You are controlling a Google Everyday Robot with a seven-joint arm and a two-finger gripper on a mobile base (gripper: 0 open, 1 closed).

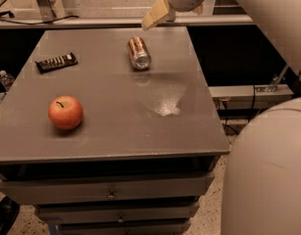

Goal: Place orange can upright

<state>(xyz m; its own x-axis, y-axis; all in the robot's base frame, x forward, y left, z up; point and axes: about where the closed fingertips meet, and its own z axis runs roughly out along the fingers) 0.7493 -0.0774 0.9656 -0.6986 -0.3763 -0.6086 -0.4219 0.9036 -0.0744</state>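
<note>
The orange can point(138, 53) lies on its side on the grey table point(115, 126), toward the back middle, with its silver end facing the front. My gripper point(159, 12) hangs in the air above the table's back edge, just behind and a little right of the can, apart from it. One pale tan finger point(156, 14) shows, pointing down and left. The white arm runs off to the upper right.
A round orange-red apple point(65, 112) sits at the front left of the table. A dark flat bar-shaped packet point(56, 62) lies at the back left. Drawers point(111, 195) sit under the tabletop. A large white robot body part point(267, 175) fills the lower right.
</note>
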